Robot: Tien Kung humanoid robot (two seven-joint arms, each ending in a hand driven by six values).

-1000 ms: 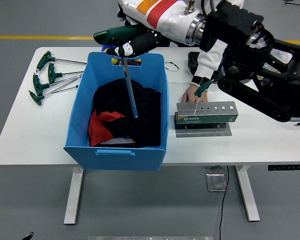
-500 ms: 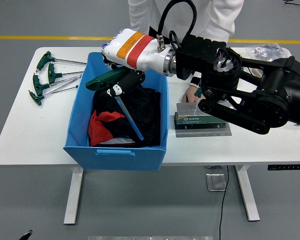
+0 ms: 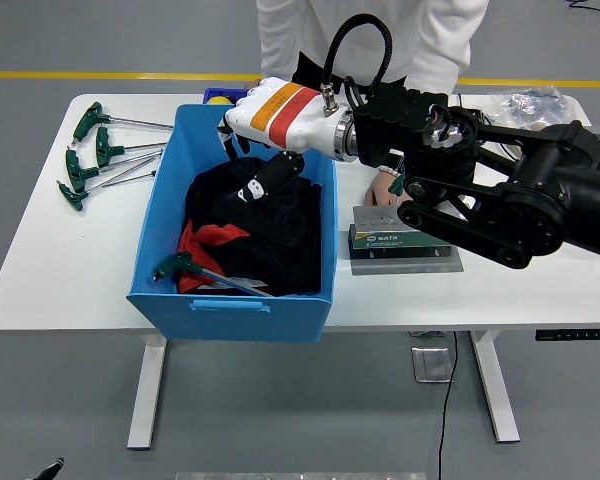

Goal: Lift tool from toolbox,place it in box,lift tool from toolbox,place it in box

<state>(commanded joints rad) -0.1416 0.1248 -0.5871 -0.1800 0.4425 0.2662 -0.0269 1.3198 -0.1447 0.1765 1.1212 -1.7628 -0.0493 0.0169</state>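
It looks like a workshop: grey floor [image 3: 60, 400] with a yellow line [image 3: 100, 74], and tools [image 3: 95, 150] on the white table's [image 3: 70, 270] far left corner.

Right robot hand [image 3: 263, 180] outstretched leftward, fingers loose (empty).

The right arm [image 3: 500, 205] is bulky black, its forearm cased in white with orange and red bands, a black cable looping above. The person [image 3: 380, 40] wears white sleeves.
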